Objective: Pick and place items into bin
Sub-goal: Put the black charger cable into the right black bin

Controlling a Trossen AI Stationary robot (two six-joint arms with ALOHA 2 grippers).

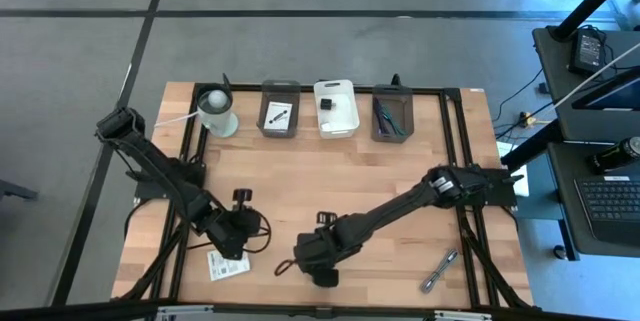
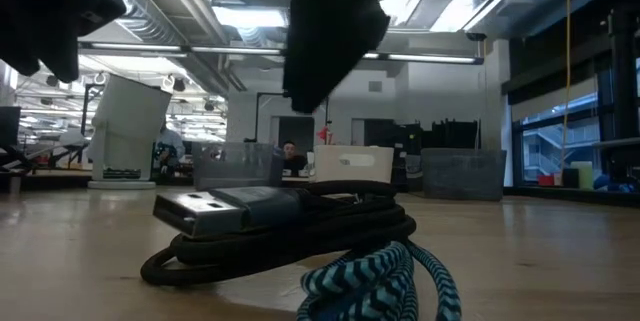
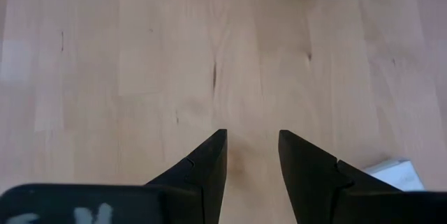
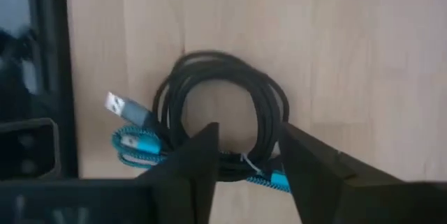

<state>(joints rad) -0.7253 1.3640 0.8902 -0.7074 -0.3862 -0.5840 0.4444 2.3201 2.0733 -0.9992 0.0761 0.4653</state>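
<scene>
Under right wrist: black coiled cable [image 4: 220, 109], teal braid; high view hides.

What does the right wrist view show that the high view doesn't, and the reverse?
Only the right wrist view: the cable in detail, a black coil with a silver USB plug and a teal braided cable beside it, and the right hand open just over the coil.

Only the high view: the three bins and white cup along the far edge, the card by the left hand, and the metal piece.

Both: the wooden table and the right hand above the cable.
</scene>
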